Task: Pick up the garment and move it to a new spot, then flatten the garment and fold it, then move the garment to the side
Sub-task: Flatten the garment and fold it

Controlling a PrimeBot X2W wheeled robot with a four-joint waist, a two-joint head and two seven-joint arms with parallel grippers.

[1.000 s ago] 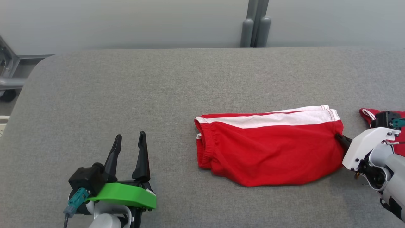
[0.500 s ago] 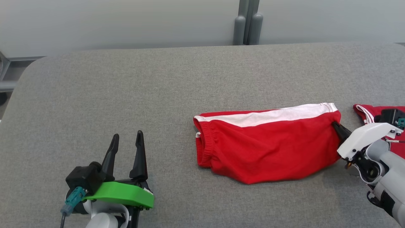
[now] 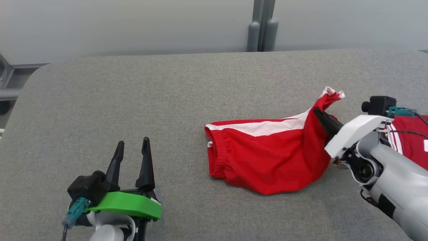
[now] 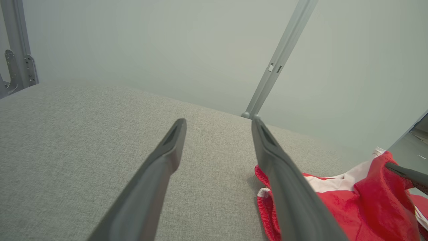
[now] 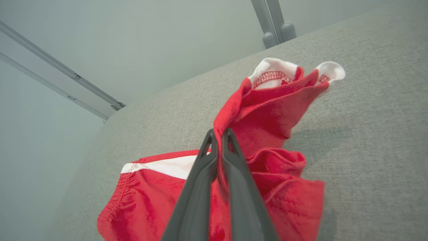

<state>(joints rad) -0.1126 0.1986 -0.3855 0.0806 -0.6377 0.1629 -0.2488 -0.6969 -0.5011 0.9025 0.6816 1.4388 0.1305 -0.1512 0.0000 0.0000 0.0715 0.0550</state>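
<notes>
The garment [image 3: 267,160] is a pair of red shorts with a white side stripe, lying right of centre on the grey table [image 3: 167,93]. Its waistband end rests flat on the left; its right hem end is pulled up into a peak. My right gripper [image 3: 316,112] is shut on that raised hem. The right wrist view shows my right gripper [image 5: 219,132] pinching a red fold of the garment [image 5: 267,110], with white hem corners sticking up past the tips. My left gripper [image 3: 132,143] stands open at the lower left, well away from the garment [image 4: 367,194]. In its own view my left gripper [image 4: 217,122] holds nothing.
A second red cloth with white stripes [image 3: 408,140] lies at the table's right edge, behind my right forearm. A grey post [image 3: 262,26] stands against the wall past the table's far edge. The table's rounded left corner [image 3: 36,73] is at the far left.
My right gripper has lifted the garment's right end off the table and drawn it leftward, bunching it into a peak. The left gripper stayed put. The camera has shifted a little.
</notes>
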